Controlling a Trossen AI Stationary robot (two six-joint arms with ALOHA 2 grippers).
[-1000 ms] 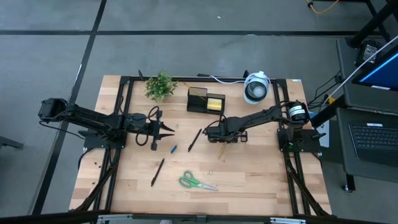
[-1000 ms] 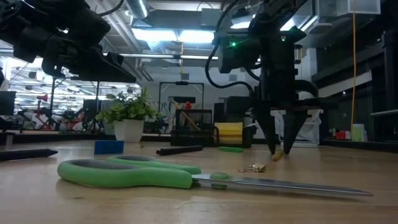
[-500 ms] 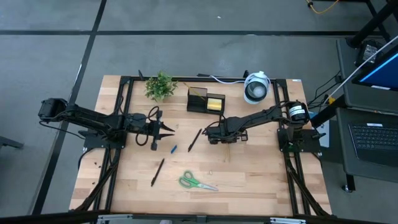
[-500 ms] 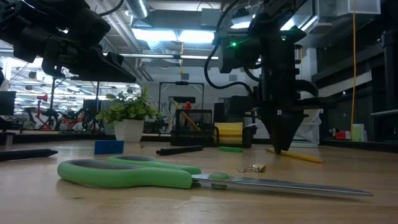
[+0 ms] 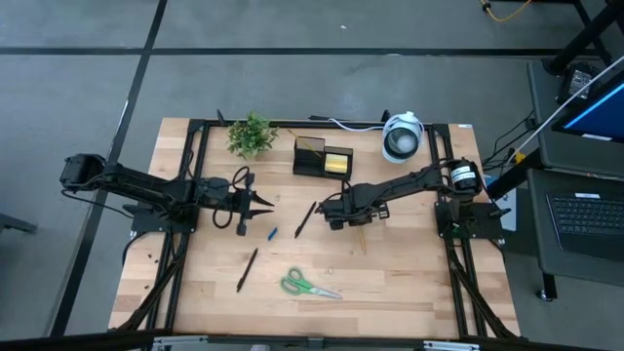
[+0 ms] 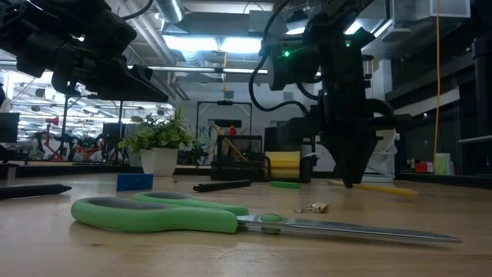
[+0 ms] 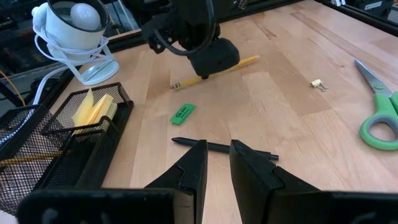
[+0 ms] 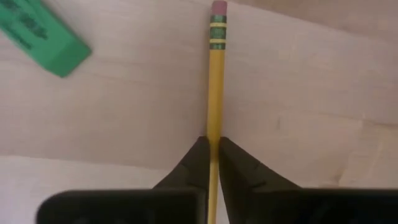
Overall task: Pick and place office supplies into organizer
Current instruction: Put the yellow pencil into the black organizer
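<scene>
Overhead and supporting views of a light wooden table [image 5: 390, 283], described from left to right. The left gripper [image 5: 263, 204] hangs idle over the table's left-centre, its two dark fingers [image 7: 193, 163] parted by only a narrow gap and holding nothing. Near it lie a small blue piece [image 5: 272, 233] and, nearer the front edge, a slim black pen [image 5: 247, 268]. A small green potted plant [image 5: 251, 134] stands at the back. Toward the front lie green-handled scissors with steel blades [image 5: 309, 286], and a second black pen [image 5: 304, 219] lies at mid-table.

Behind it stands the black wire-mesh organizer [image 5: 323, 158], one section taller than the other, with a yellow sticky-note pad [image 7: 93, 109] already in a compartment. A flat green rectangular piece [image 7: 183, 114] lies on the wood between the organizer and the right arm.

The right gripper [image 5: 336, 217] is down at mid-table with its fingertips [image 8: 198, 154] pinched on a yellow wooden pencil with a pink eraser [image 8: 216, 93]; the low view suggests the pencil is just clear of the surface, though this is not certain. A round white-and-grey corded device [image 5: 401, 136] sits at the back right.

Handling judgement: the pencil is light, stiff and smooth, so it may swivel or slip in a two-point pinch. The hold looks nearer the eraser end than the middle; a mid-shaft grip would balance better for lowering it into the organizer.
</scene>
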